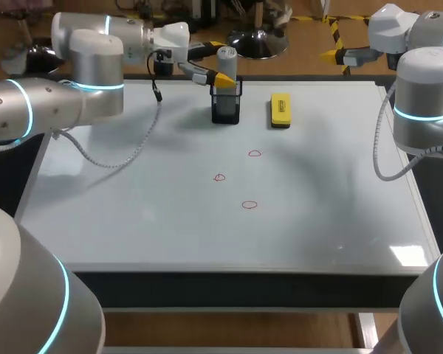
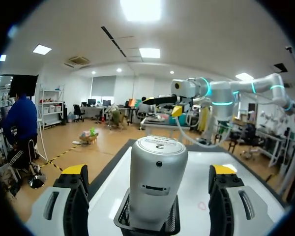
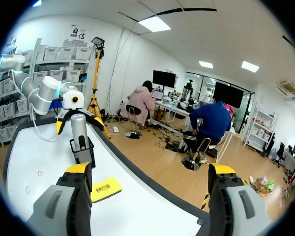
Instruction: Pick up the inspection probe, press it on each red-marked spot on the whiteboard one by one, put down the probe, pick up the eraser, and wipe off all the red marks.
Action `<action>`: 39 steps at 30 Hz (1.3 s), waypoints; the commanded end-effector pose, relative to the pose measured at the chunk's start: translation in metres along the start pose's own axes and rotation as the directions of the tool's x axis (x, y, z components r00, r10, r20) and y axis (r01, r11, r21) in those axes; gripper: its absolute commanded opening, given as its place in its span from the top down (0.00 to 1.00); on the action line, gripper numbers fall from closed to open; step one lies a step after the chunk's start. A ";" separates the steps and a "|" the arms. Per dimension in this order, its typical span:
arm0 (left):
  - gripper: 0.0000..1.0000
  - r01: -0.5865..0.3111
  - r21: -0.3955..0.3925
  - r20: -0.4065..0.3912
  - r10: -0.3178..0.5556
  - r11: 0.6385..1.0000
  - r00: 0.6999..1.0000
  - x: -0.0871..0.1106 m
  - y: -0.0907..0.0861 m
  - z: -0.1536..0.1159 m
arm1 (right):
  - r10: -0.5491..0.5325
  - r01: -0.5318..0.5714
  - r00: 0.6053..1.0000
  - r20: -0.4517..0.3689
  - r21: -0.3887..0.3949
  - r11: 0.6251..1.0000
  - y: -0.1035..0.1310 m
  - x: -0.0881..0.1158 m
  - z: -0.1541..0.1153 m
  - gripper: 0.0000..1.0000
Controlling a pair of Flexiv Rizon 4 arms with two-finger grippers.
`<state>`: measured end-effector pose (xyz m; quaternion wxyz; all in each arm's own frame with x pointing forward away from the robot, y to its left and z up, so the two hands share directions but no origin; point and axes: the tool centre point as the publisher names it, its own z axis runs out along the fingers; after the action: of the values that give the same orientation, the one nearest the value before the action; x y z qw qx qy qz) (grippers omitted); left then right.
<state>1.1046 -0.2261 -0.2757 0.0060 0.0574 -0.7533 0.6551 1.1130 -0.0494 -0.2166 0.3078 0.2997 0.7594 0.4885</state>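
The inspection probe (image 1: 227,61), a grey cylinder, stands upright in a black mesh holder (image 1: 226,105) at the back of the whiteboard (image 1: 133,214). My left gripper (image 1: 210,65) is open around the probe's top. In the left wrist view the probe (image 2: 157,179) stands between the yellow-tipped fingers (image 2: 74,172), with a gap on each side. The yellow eraser (image 1: 280,110) lies to the right of the holder. Three small red marks (image 1: 254,153) (image 1: 219,177) (image 1: 249,205) sit mid-board. My right gripper (image 1: 338,54) is open and empty beyond the back right corner, looking at the probe (image 3: 78,129) and eraser (image 3: 105,189).
The left arm's cable (image 1: 125,151) hangs in a loop over the board's left part. The dark table under the board shows along the front edge.
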 end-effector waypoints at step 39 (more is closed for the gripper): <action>1.00 -0.026 0.013 -0.048 0.027 1.000 0.998 0.000 -0.010 0.010 | 0.000 0.000 1.000 -0.001 0.000 1.000 0.000 0.000 0.000 0.00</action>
<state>1.1074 -0.2384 -0.2717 0.0163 0.0322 -0.7483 0.6624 1.1130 -0.0495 -0.2166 0.3078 0.2998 0.7594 0.4885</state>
